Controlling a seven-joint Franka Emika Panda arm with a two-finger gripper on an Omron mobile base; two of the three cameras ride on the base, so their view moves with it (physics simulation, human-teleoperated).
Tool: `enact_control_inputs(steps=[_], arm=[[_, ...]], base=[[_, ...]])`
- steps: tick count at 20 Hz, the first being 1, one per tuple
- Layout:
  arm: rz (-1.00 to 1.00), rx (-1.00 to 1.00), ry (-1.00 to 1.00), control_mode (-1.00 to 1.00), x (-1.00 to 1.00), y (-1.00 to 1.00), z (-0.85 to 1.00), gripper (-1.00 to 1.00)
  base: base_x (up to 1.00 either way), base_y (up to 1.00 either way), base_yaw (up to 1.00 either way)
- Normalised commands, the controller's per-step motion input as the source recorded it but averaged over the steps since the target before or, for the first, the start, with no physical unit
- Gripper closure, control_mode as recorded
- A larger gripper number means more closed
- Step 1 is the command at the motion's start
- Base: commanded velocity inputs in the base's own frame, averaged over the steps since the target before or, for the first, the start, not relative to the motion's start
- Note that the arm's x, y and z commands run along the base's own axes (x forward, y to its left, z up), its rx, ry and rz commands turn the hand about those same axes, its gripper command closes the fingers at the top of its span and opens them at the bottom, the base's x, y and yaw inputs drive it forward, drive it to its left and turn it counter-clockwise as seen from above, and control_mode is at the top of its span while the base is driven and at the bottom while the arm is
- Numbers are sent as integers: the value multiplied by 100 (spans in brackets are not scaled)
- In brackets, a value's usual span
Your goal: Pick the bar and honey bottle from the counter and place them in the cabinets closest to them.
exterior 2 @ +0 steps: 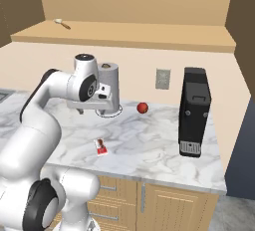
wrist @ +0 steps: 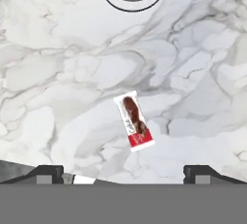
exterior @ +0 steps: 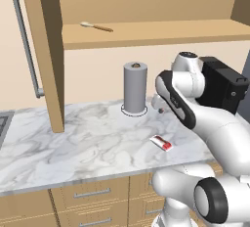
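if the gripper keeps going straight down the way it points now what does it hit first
Most likely the bar, lying flat on the counter just ahead of the open jaws. It sits slightly forward of centre, so the gripper might reach bare marble beside it.

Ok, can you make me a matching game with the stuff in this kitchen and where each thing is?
Things:
1. bar
2. spoon
3. red ball
4. black machine

Places:
A. on the cabinet shelf
B. at the counter's right end
C. flat on the counter, below the open tool
D. beside the grey cylinder

Pairs: 1-C, 2-A, 3-D, 4-B
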Motion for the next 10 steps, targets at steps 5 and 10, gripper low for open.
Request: enact_control_inputs(steps=[5, 10], arm=[[6, -1, 2, -100, 0, -1, -42, -100], [7, 0, 1, -100, 0, -6, -42, -100]], base=[[0, 0, 0], [0, 0, 0]])
